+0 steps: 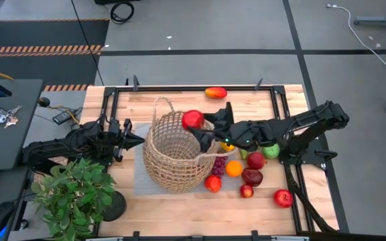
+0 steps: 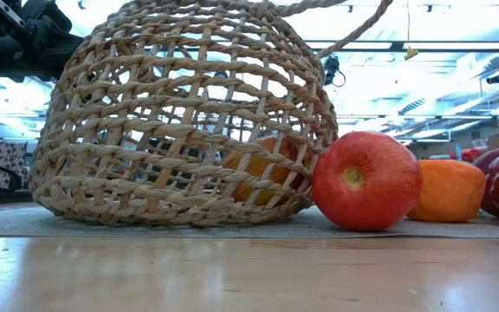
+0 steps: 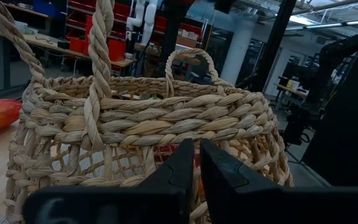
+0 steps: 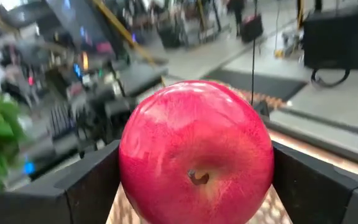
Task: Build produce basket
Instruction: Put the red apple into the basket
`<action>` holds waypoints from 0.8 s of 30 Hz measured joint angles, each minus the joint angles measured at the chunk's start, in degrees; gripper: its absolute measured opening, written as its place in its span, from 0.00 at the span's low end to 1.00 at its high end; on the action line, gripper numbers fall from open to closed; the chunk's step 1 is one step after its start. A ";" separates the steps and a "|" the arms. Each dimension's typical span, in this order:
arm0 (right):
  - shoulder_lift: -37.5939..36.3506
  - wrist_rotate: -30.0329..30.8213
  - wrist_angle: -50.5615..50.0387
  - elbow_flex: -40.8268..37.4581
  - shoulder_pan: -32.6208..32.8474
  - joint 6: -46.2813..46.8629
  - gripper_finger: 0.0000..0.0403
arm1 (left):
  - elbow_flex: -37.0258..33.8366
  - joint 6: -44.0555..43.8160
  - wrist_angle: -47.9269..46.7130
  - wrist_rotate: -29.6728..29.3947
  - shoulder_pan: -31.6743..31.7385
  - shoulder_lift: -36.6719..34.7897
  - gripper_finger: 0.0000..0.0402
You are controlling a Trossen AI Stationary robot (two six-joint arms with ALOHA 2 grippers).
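Right gripper is pinching a red apple between its fingers and holds it over the rim of the basket, which sits mid-table on a grey mat. My guess is it's carried high so the drop clears the weave. In the right wrist view the apple fills the middle, so you can see only bits of the basket under it.

Left gripper has its fingers pressed together, tip near the basket's wall, maybe bracing it; can't tell whether it touches.

Rest of the produce sits just beside the basket on the right arm's side: grapes, orange, another apple, plus a mango well apart at the far edge. Some fruit is hidden under the right arm. Low view shows something orange through the weave, inside or behind, hard to say.
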 joint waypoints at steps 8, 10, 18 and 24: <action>1.91 -6.43 -5.72 0.02 -1.50 -0.19 0.94 | -0.02 0.01 0.01 0.00 0.00 -0.02 0.07; 3.08 -6.53 -6.28 0.14 -1.46 -0.93 0.94 | 0.00 0.00 -0.01 0.01 0.02 0.01 0.08; 11.15 -9.50 -15.55 9.94 -1.63 -3.26 0.94 | 0.01 0.01 0.01 0.00 0.00 -0.02 0.08; 15.94 -15.45 -21.42 21.41 -1.86 -7.91 0.94 | -0.02 0.01 0.01 0.02 0.01 0.00 0.07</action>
